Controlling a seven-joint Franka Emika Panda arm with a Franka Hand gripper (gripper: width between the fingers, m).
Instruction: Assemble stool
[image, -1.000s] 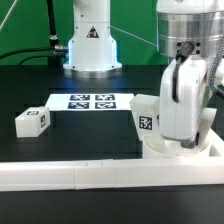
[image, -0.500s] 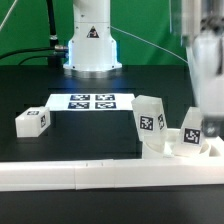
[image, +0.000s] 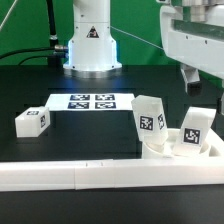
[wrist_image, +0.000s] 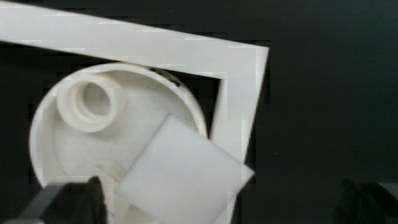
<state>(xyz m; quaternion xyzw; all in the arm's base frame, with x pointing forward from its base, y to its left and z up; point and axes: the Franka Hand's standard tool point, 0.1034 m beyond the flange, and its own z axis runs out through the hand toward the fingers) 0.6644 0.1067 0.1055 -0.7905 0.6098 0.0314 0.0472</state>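
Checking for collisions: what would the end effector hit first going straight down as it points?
Likely the leg beneath the open end effector, standing on the seat; depth is unclear, so it could pass beside it.

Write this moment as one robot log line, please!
gripper: open, empty, over seat | leg one, leg two: standing on seat | leg three: alone on table

Black table (image: 60, 145). On it the marker board (image: 92, 102) lies flat, four tags showing. Long white border rail (image: 60, 176) along the near edge. Green backdrop (image: 25, 30) behind.
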